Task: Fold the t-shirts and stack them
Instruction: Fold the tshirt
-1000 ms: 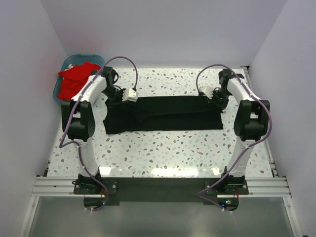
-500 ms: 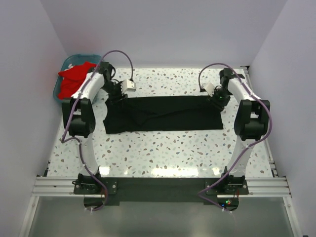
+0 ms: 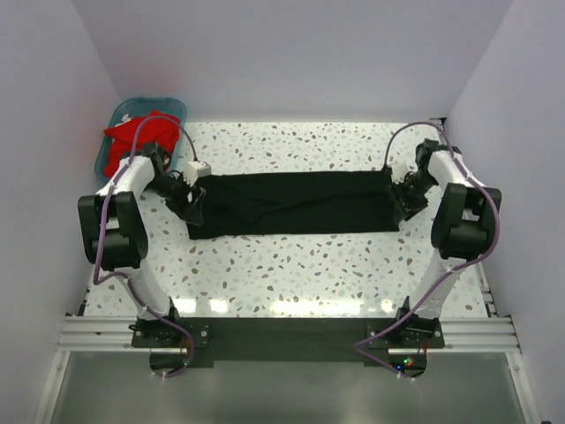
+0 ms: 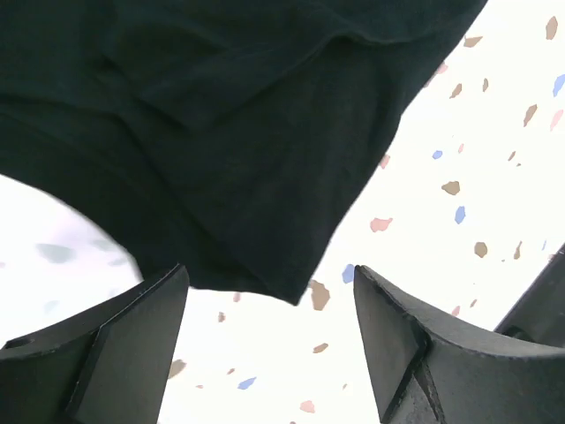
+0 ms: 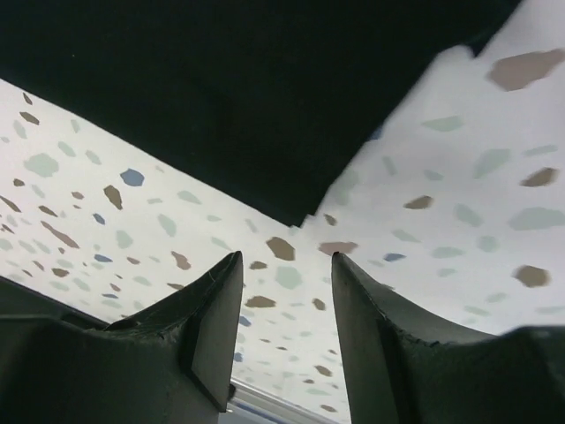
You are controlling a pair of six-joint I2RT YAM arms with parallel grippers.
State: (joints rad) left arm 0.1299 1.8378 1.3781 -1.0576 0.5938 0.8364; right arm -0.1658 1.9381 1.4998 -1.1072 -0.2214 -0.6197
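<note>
Lilac walls (image 3: pixel 291 62) close in a white speckled table (image 3: pixel 291 265). From the top camera, the black t-shirt (image 3: pixel 300 201) lies across the table's middle as a long flat band. Beyond its left end, red t-shirts (image 3: pixel 132 146) are heaped in a teal basket (image 3: pixel 132 104). The left arm (image 3: pixel 132 172) reaches to the band's left end, the right arm (image 3: pixel 450 168) to its right end.

Left wrist camera: the left gripper (image 4: pixel 269 344) hovers just over the black cloth's edge, fingers spread wide, gripping nothing.

Right wrist camera: the right gripper (image 5: pixel 287 327) hangs above a corner of the black t-shirt, fingers parted, nothing between them
</note>
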